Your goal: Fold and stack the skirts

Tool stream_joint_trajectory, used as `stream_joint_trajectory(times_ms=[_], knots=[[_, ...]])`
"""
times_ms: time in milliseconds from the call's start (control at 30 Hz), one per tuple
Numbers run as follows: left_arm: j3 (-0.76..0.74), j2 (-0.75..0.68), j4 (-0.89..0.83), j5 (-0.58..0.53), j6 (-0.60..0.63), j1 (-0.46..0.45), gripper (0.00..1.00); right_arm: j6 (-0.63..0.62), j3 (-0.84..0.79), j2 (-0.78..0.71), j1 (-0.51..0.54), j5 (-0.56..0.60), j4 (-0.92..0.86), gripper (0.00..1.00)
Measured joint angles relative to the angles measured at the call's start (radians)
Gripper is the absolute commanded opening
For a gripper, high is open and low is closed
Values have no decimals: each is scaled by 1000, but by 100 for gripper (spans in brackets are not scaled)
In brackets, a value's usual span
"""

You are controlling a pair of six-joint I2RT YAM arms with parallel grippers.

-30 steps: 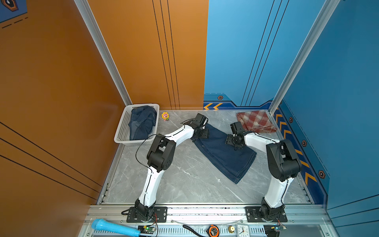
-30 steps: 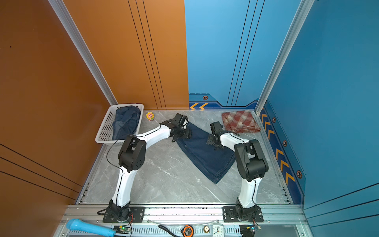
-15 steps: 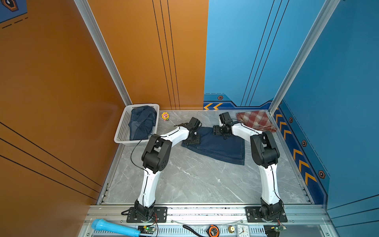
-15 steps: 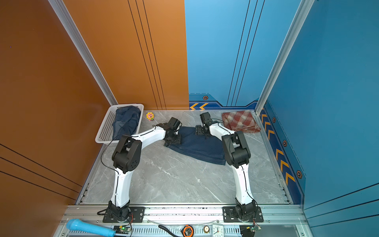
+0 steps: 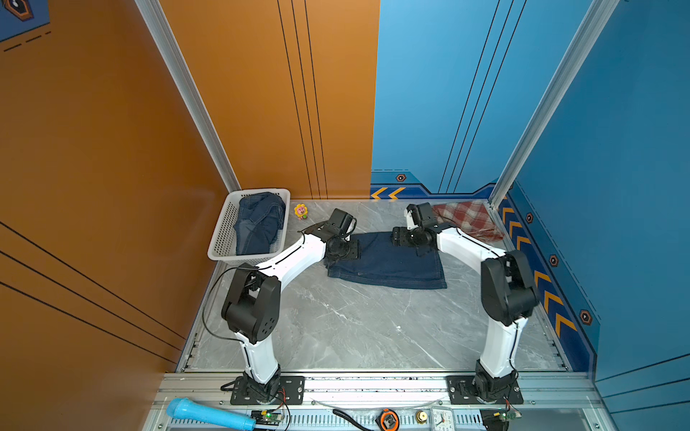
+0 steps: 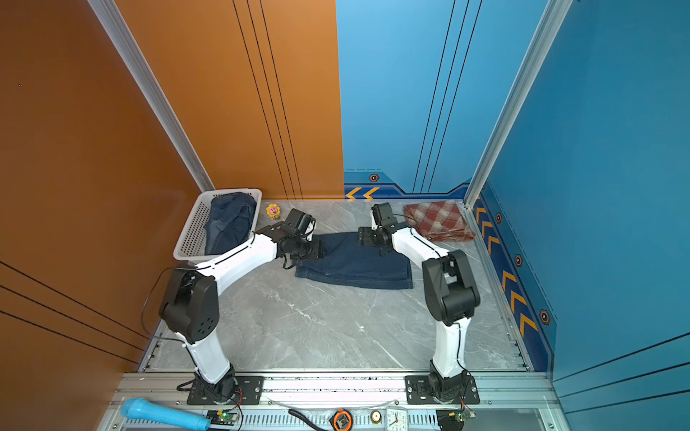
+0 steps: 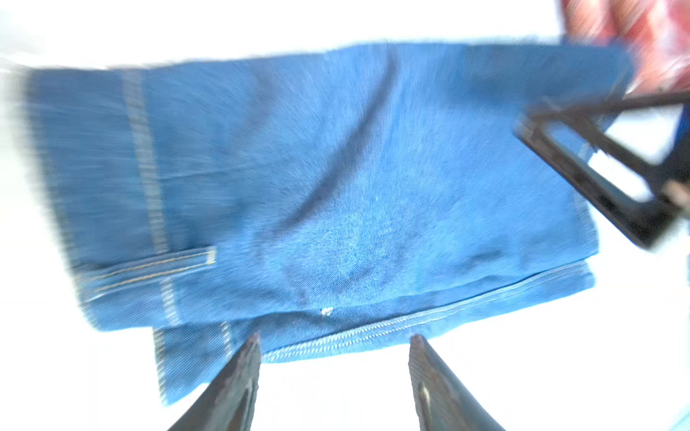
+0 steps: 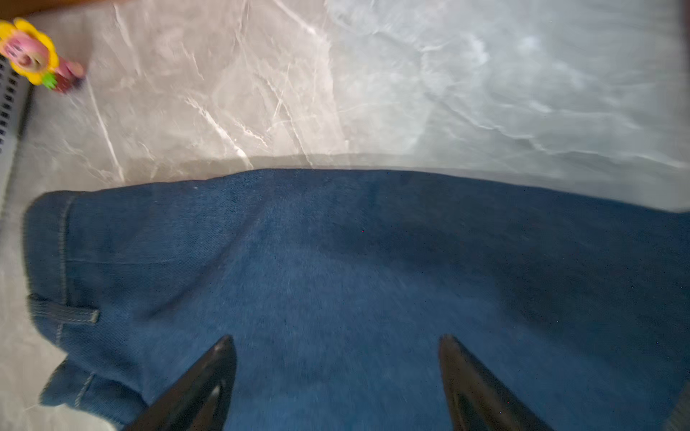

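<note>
Denim skirt (image 5: 388, 261) looks folded. Left hand (image 7: 335, 337) and right hand (image 8: 336, 337) gape empty. Next, stack it on plaid skirt (image 5: 466, 220), two o'clock.

Both top views are evenly bright and sharp. The left wrist view overexposes the table (image 7: 336, 22) to white, and both wrist views are motion-blurred.
</note>
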Motion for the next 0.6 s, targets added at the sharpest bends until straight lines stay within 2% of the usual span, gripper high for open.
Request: stream_joint_trajectory(times_ms=[133,300,433,600], knots=[[-105,-55,39,-23,-51,84,64,93,-188,-210,-29,57,18,81],[-260,-57,132,-33,-114,180,64,204,-402,-355,-56,125,41,79],[-334,-56,243,-26,-155,211,64,271,-523,-423,-81,139,42,76],[-359,-31,380,-7,-182,227,64,310,-566,-421,-117,123,63,74]])
